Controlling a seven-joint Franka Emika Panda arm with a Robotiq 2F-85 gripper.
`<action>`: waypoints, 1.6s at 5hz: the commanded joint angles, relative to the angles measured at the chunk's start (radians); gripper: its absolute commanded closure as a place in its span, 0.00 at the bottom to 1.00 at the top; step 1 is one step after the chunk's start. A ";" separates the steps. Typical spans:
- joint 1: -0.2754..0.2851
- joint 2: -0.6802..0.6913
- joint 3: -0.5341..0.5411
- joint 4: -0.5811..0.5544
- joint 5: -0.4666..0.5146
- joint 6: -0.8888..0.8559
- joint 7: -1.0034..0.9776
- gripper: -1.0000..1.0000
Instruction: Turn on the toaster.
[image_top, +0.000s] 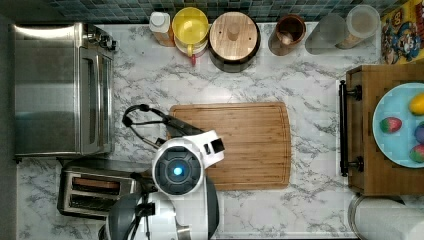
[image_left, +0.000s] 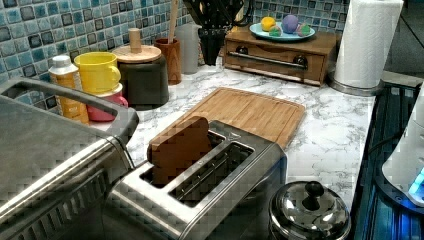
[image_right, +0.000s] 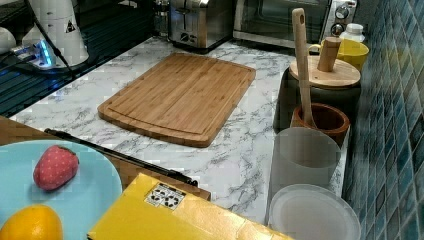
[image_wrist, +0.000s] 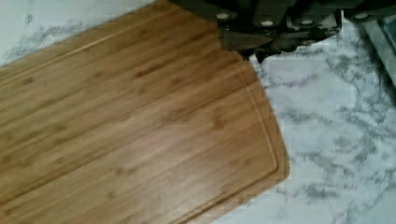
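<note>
The toaster (image_top: 92, 192) is a small steel box with two long slots, standing at the top view's lower left, just below the big toaster oven (image_top: 60, 90). A brown slice of bread (image_left: 180, 147) sticks up out of one slot. In the right view the toaster (image_right: 200, 22) stands at the far end of the counter. My gripper (image_left: 211, 57) hangs shut and holds nothing, above the wooden cutting board (image_top: 240, 145). In the wrist view the gripper (image_wrist: 247, 49) is over a corner of the board (image_wrist: 140, 140). The arm's wrist (image_top: 177, 170) is just to the right of the toaster in the top view.
Jars, a yellow cup (image_top: 190, 25) and a wooden-lidded canister (image_top: 233, 34) line the tiled back wall. A wooden box with a plate of toy fruit (image_top: 400, 125) fills the top view's right. A steel lidded pot (image_left: 310, 215) sits beside the toaster, and a paper towel roll (image_left: 367, 45) stands beyond.
</note>
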 joint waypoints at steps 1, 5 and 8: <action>0.089 -0.053 0.007 -0.132 0.105 -0.004 -0.073 1.00; 0.219 -0.215 0.002 -0.251 0.216 0.034 -0.242 1.00; 0.260 -0.164 0.009 -0.232 0.241 -0.002 -0.293 1.00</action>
